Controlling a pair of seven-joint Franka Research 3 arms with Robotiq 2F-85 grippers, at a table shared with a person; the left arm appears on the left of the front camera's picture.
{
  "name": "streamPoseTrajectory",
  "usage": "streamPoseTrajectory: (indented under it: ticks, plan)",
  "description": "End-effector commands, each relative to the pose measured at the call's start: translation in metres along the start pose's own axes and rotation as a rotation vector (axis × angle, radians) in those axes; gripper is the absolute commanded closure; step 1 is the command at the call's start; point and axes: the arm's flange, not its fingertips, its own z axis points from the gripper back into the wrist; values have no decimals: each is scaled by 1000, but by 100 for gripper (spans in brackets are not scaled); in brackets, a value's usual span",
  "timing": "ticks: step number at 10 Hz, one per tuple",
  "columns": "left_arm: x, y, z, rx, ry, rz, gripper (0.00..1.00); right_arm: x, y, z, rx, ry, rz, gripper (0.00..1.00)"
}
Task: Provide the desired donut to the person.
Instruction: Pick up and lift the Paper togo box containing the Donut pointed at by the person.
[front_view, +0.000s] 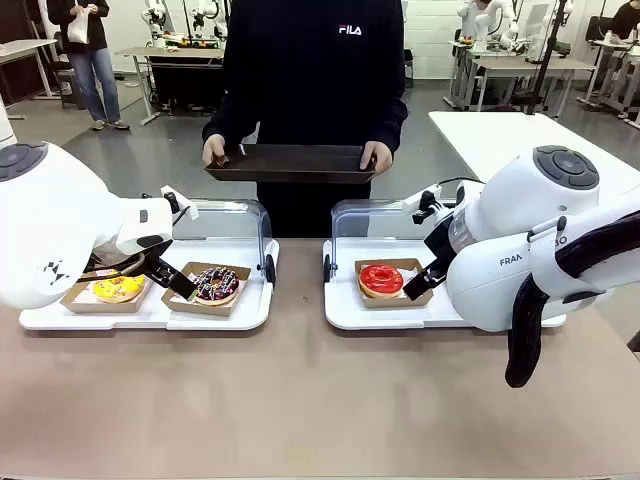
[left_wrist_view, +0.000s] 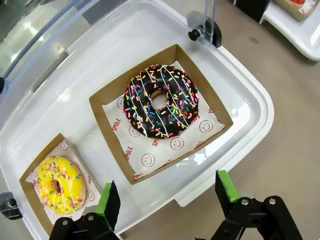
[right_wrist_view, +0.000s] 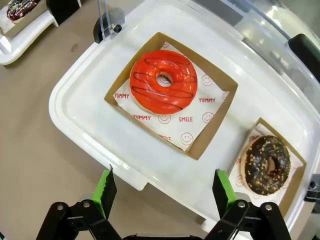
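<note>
Both jaws were found spread, empty. Sprinkled chocolate donut (left_wrist_view: 161, 100) was sighted at 12 o'clock from left gripper (left_wrist_view: 167, 200); red donut (right_wrist_view: 163, 82) likewise from right gripper (right_wrist_view: 165, 192).

Lighting's bright and even all round, looks like ceiling lights overhead, so shadows stay soft: just a faint darker patch on the table (front_view: 300, 400) under the right arm (front_view: 520, 250). The white tray (left_wrist_view: 245, 95) in the left wrist view blows out a bit with glare, and its clear lid (left_wrist_view: 30, 32) catches streaky reflections. Glaze on the red donut (right_wrist_view: 163, 81) has small shiny highlights. Both wrist views are wide-angle, so tray edges bow toward the corners. Close stuff is sharp, but the person (front_view: 310, 90) in the dark top is nearly a flat black shape.
</note>
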Motion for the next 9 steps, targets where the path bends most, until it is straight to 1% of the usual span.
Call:
streamPoseTrajectory:
  ticks: [1, 9]
  plan:
    - [1, 0, 1, 1, -4, -1, 0, 0, 0, 0, 0, 0, 0, 0]
    - [1, 0, 1, 1, -4, -1, 0, 0, 0, 0, 0, 0, 0, 0]
